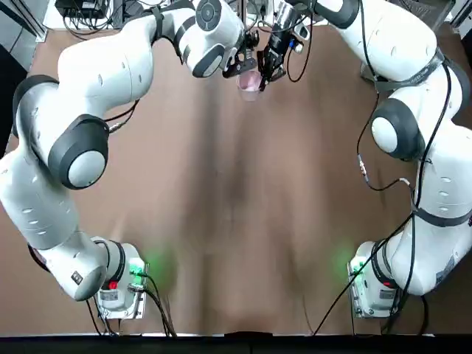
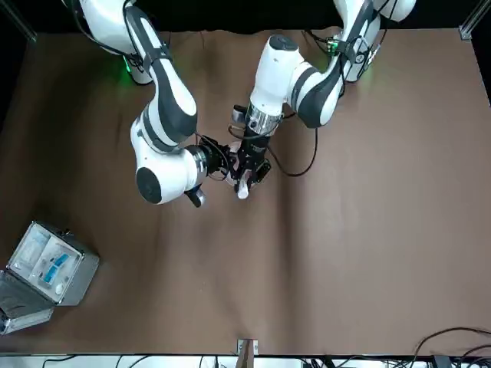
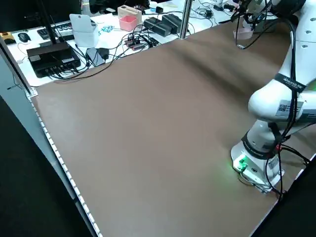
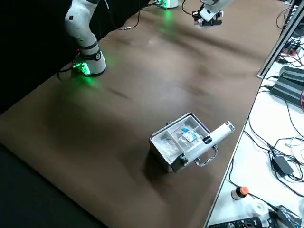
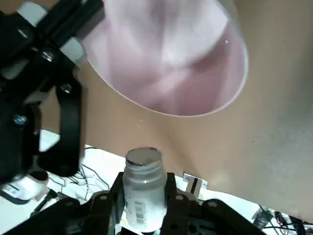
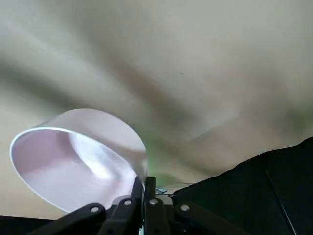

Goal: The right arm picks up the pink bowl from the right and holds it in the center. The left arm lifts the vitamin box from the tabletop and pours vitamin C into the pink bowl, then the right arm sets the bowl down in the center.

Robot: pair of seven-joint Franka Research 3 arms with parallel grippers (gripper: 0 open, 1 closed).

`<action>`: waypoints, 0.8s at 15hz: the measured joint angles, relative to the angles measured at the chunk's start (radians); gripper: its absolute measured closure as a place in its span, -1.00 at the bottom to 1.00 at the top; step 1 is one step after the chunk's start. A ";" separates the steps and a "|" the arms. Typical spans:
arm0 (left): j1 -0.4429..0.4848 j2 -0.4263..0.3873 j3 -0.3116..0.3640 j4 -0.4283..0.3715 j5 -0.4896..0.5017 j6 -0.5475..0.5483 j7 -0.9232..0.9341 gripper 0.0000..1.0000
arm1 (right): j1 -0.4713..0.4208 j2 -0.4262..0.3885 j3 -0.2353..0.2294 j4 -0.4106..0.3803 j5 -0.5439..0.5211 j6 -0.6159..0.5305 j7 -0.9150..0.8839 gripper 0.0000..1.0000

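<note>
Two white robot arms with rounded joints and grey bands reach over a broad brown desk (image 3: 148,128), their black grippers meeting above its middle stretch, between its left and right edges.

The right tool (image 6: 143,188) is closed narrow, pinching the wall of a pale pink bowl (image 6: 73,161) near its rim. The bowl is raised off the desk, round and smooth, with a thin, even lip and a glossy whitish-pink inside that catches the light.

The left tool (image 5: 145,196) is also raised, just beside the right one. Its two fingers stand apart by the width of a vitamin bottle (image 5: 145,191), gripping it from both sides. The bottle is small, whitish and cylindrical, with a short rounded neck and a barcode label. Its mouth end is near the bowl's rim.

At the desk's far right corner, from the robot's side, sits an open metal case (image 4: 178,142): boxy, hard-edged and silvery, with a hinged lid, a curved handle and clear plastic packets in its compartments.
</note>
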 joint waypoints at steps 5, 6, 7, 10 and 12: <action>-0.006 0.000 0.000 -0.003 0.032 0.037 0.000 0.29 | 0.000 0.000 0.000 0.014 0.000 0.000 0.000 0.94; -0.008 0.000 0.000 -0.004 0.051 0.040 0.000 0.29 | -0.001 0.000 0.000 0.015 0.000 0.001 0.000 0.94; -0.010 0.000 0.000 -0.005 0.068 0.041 0.000 0.29 | -0.001 0.000 0.000 0.015 0.000 0.001 0.000 0.94; -0.014 0.000 0.000 -0.007 0.087 0.047 0.000 0.29 | -0.003 0.001 0.000 0.015 0.002 0.001 0.000 0.94; -0.013 0.000 0.002 -0.017 0.102 0.055 0.000 0.29 | -0.006 0.003 -0.001 0.015 0.002 -0.001 0.000 0.94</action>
